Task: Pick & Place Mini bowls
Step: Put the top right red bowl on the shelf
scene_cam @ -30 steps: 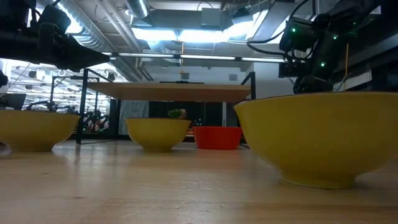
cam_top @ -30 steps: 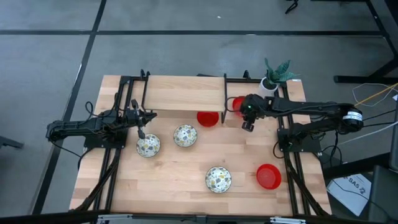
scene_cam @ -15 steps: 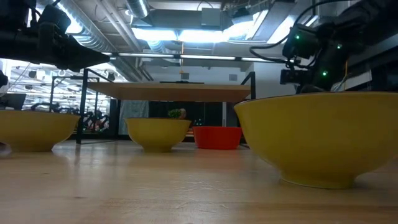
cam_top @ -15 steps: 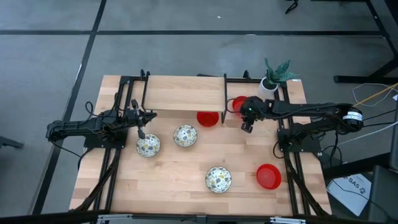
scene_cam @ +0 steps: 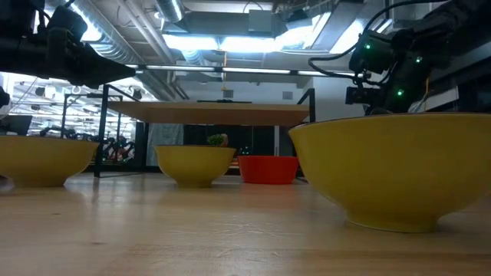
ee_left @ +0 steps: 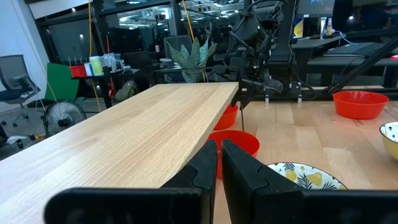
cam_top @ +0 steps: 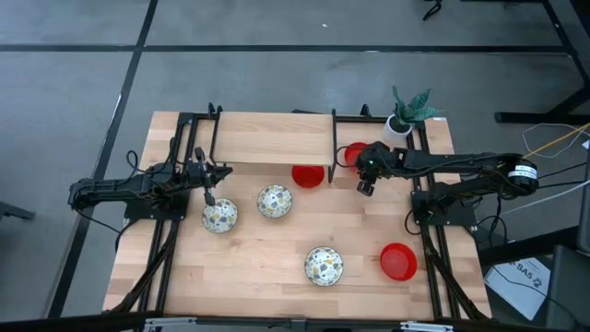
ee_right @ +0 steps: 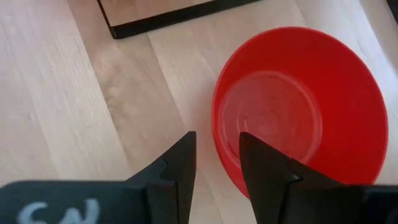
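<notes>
In the high view three red mini bowls show: one [cam_top: 308, 175] partly under the wooden shelf, one [cam_top: 350, 150] beside the shelf's right end, and one [cam_top: 398, 261] near the table's right front. Three speckled white bowls [cam_top: 219, 217] [cam_top: 275, 201] [cam_top: 324, 266] rest on their bases. My right gripper [cam_top: 366, 187] [ee_right: 217, 168] is open and raised above the red bowl [ee_right: 298, 118] by the shelf end. One finger stands over the bowl's inside and one outside its rim. My left gripper [cam_top: 210, 195] [ee_left: 218, 163] is shut and empty, level in the air by the shelf's left front corner.
A raised wooden shelf [cam_top: 267, 138] on black legs spans the far middle of the table. A white pot with a green plant [cam_top: 401, 120] stands at the far right corner. In the low view the nearest bowl [scene_cam: 391, 169] hides my right gripper's fingertips.
My right gripper has shifted slightly toward the table's left and tipped a little, staying above the red bowl. The bowls and my left arm have stayed where they were.
</notes>
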Action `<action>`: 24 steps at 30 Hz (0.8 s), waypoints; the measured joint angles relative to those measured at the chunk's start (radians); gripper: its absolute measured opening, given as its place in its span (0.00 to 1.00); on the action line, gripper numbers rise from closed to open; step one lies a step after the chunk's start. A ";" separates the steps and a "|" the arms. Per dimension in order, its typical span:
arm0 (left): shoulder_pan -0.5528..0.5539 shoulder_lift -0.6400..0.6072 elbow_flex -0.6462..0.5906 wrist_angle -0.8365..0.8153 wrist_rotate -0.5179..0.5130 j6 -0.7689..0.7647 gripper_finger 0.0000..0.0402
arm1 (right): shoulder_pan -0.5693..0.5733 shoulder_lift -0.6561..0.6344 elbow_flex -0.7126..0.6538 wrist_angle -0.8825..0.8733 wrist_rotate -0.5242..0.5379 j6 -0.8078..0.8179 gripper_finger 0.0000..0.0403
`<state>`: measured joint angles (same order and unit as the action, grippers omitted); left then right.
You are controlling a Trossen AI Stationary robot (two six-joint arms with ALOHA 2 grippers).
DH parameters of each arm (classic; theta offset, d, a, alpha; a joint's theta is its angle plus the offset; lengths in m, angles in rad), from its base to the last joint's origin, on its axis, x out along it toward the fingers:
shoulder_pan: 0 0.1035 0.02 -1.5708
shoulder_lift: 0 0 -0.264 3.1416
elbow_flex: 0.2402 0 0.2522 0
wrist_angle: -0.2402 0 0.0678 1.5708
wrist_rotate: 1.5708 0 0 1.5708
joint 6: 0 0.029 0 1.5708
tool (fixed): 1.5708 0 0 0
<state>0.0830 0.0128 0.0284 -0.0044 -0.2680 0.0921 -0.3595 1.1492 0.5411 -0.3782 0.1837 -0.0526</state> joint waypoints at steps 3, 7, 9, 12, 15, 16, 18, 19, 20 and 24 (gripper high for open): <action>0.000 0.000 0.000 0.000 0.000 0.000 0.04 | 0.000 0.000 0.000 0.000 0.000 0.018 0.30; 0.000 0.000 0.000 0.000 0.000 0.000 0.04 | 0.000 0.000 0.000 0.000 -0.001 0.021 0.30; 0.000 0.000 0.000 0.000 0.000 0.000 0.04 | 0.000 0.000 0.000 0.000 0.000 0.022 0.30; 0.000 0.000 0.000 0.000 0.000 0.000 0.04 | 0.000 0.000 0.000 0.000 -0.001 0.018 0.30; 0.000 0.000 0.000 0.000 0.000 0.000 0.05 | 0.000 0.000 0.000 -0.002 0.000 -0.011 0.30; 0.000 0.000 0.000 0.000 0.000 0.000 0.05 | 0.000 0.000 0.000 -0.004 -0.001 -0.025 0.30; 0.000 0.000 0.000 0.000 0.000 0.000 0.05 | 0.000 0.000 0.000 -0.006 -0.001 -0.049 0.30; 0.000 0.000 0.000 0.000 0.000 0.000 0.05 | 0.000 0.000 0.000 -0.006 0.000 -0.058 0.30; 0.000 0.000 0.000 0.000 0.000 0.000 0.05 | 0.000 0.000 0.000 -0.006 0.000 -0.062 0.30; 0.000 0.000 0.000 0.000 0.000 0.000 0.04 | 0.000 0.001 0.000 -0.006 0.006 -0.020 0.30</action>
<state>0.0831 0.0131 0.0285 -0.0041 -0.2681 0.0921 -0.3595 1.1500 0.5411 -0.3840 0.1900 -0.0722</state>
